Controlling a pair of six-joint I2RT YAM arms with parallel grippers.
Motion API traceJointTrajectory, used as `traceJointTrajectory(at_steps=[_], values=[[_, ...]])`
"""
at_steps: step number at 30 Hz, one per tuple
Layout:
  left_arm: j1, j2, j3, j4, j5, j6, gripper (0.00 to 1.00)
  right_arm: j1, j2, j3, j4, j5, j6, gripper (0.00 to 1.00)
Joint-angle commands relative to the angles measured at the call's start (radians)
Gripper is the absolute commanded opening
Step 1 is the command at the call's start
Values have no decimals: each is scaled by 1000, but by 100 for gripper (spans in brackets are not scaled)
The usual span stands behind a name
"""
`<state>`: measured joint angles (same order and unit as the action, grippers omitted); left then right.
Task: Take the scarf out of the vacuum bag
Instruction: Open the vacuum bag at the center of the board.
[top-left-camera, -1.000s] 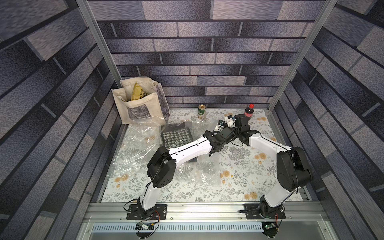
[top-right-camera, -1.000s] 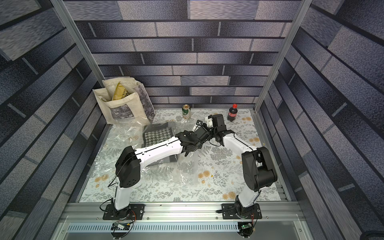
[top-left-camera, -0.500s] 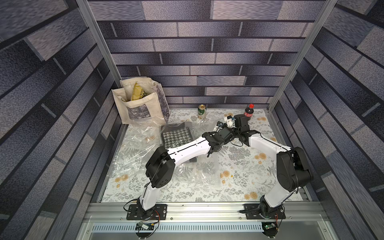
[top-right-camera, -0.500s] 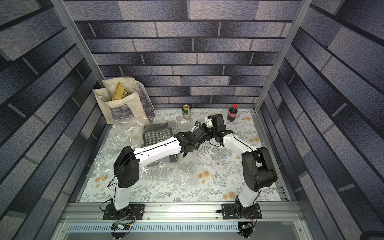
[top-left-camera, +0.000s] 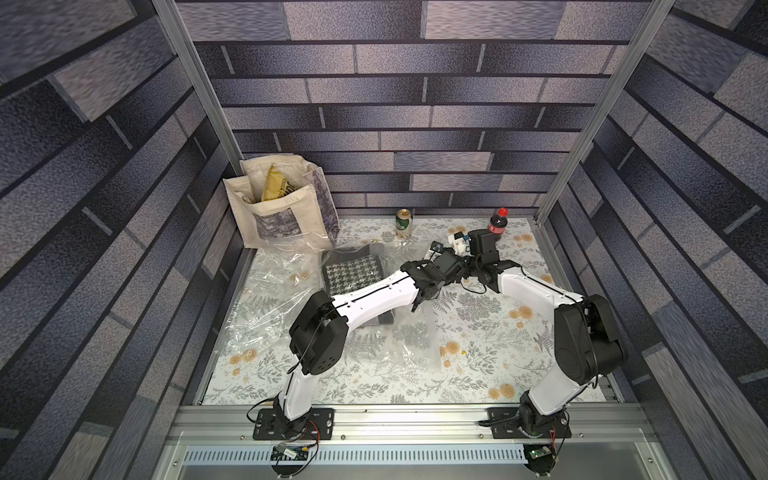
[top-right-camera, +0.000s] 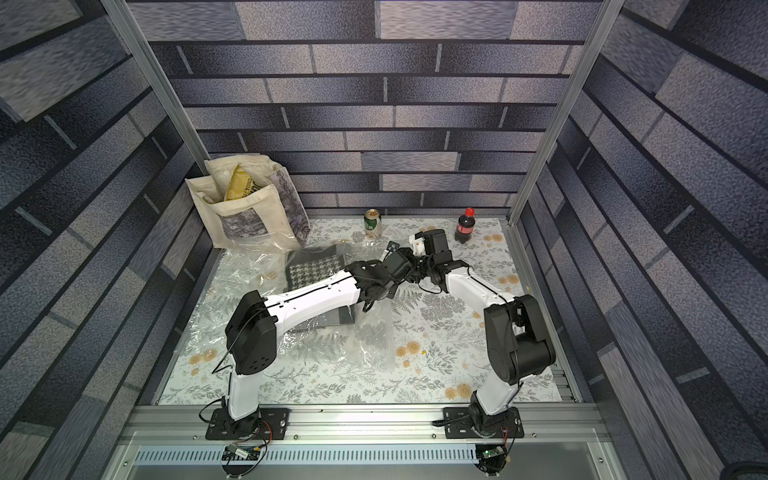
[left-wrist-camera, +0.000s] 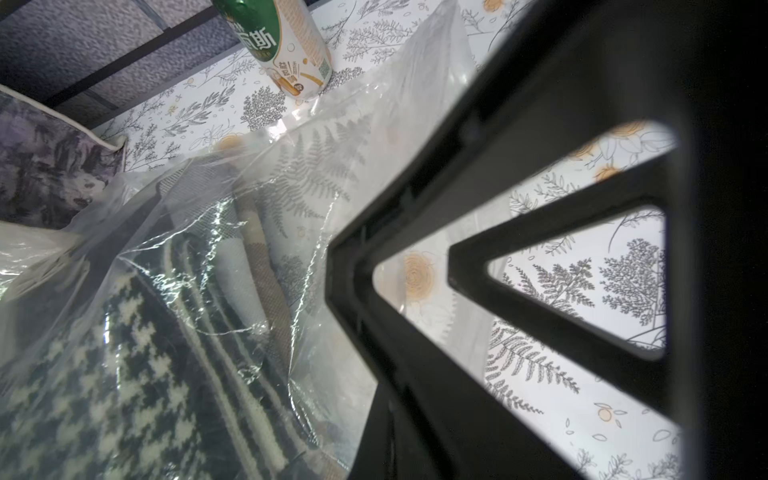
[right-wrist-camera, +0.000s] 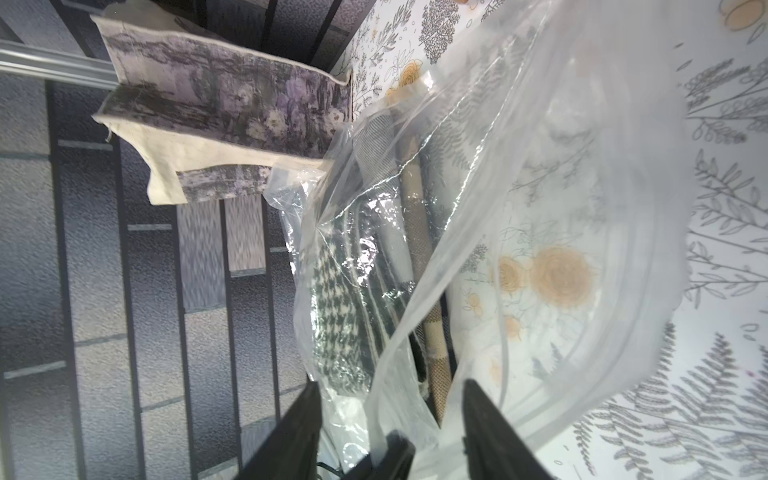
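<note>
- The left claw (left-wrist-camera: 343, 266) is pinching shut on the vacuum bag (top-left-camera: 274, 286) at its raised edge.
- The right claw (right-wrist-camera: 390, 386) is standing open, with bag film between its jaws.
- The scarf (top-left-camera: 353, 270) is lying inside the bag on the desk (top-left-camera: 478, 332), near the tote bag (top-left-camera: 286, 216).

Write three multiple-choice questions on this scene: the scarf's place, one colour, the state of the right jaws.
1. Where is the scarf? A beside the vacuum bag; B inside it; C on top of it.
2. Which colour is the cap of the bottle? A blue; B red; C green.
3. The jaws of the right gripper are: A shut; B hidden; C apart.
Answers: B, clear film covers the houndstooth cloth; B, both top views show a red cap; C, the right wrist view shows a gap between them.
</note>
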<state>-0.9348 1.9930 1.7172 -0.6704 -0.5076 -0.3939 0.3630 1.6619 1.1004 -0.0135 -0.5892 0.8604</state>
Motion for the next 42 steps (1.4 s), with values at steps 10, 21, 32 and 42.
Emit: traceJointTrajectory(at_steps=[10, 21, 32, 42], values=[[28, -133, -107, 23, 31, 0, 0, -41, -132, -69, -51, 91, -26, 87], [109, -361, -340, 182, 138, -30, 0, -64, -126, -103, -52, 121, 52, 97], [180, -536, -464, 213, 221, -23, 0, -29, -61, -50, 26, 57, 129, 96], [185, -566, -490, 226, 232, -36, 0, 58, 8, 98, -136, 140, 78, 90]])
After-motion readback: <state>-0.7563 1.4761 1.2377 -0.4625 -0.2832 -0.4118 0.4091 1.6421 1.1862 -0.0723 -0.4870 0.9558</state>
